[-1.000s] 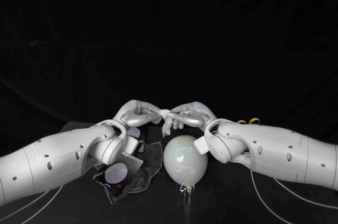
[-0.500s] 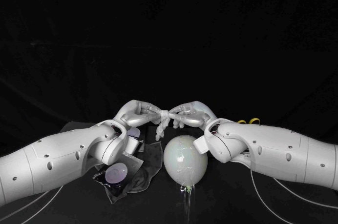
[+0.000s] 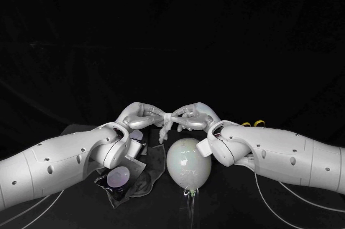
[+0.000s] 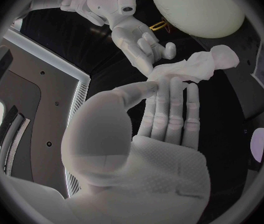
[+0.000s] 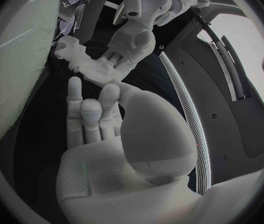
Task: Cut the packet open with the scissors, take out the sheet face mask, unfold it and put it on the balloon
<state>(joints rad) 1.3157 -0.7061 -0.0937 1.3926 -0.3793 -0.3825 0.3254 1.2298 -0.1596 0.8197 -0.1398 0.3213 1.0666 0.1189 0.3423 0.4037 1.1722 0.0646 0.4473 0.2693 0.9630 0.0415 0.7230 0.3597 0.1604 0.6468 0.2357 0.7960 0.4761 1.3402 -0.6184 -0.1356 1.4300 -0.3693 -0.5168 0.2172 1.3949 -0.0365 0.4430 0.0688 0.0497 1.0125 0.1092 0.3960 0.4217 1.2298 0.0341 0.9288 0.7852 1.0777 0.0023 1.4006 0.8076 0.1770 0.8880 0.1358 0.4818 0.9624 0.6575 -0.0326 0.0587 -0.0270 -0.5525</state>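
Nearest on the counter [image 3: 237,209]: dark packet [image 3: 118,179] under the left forearm, just beside the pale balloon [image 3: 188,163], knot end toward the robot. Farther back, above the balloon's far end: left robot hand [image 3: 144,117] and right robot hand [image 3: 194,116] fingertip to fingertip, both grasping the crumpled white sheet face mask [image 3: 166,125], pinched between thumb and fingers on each side; loose end of the mask hanging down between them toward the balloon. Farthest, behind the right arm: yellow handles of the scissors [image 3: 253,123].
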